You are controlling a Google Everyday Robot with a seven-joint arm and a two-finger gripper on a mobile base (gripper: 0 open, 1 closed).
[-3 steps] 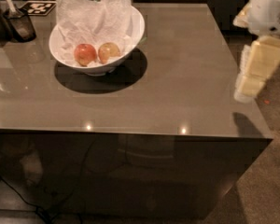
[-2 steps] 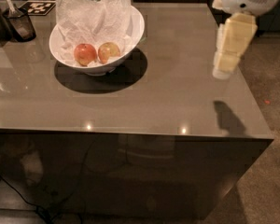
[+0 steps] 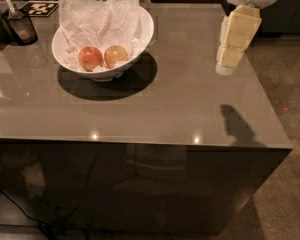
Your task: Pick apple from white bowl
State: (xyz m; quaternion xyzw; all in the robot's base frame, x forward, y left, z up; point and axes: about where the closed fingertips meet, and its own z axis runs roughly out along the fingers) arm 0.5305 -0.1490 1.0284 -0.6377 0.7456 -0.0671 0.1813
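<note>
- Nearest us: the table [image 3: 165, 109], with the gripper's shadow [image 3: 235, 126] at about 4 o'clock from its centre.
- The gripper [image 3: 225, 66] hangs above the table's right edge, roughly 2 o'clock from centre and well apart from the bowl. We can't tell if it's spread or closed (nothing seen at its tip).
- The white bowl [image 3: 142, 31] sits at 10 o'clock, lined with crumpled paper [image 3: 90, 14]. The apple [image 3: 115, 55] lies in the bottom, just beside the red apple [image 3: 90, 58], at its 3 o'clock.
- Step, as we judge it: approach, no grasp yet.
- Next: travel toward 9 o'clock, clear the rim, then drop onto the paler fruit. Little room to spare on its 9 o'clock side, so mind the red one.
- Far corner, 11 o'clock: dark cup [image 3: 20, 26] and marker tag [image 3: 38, 8], off our path.
</note>
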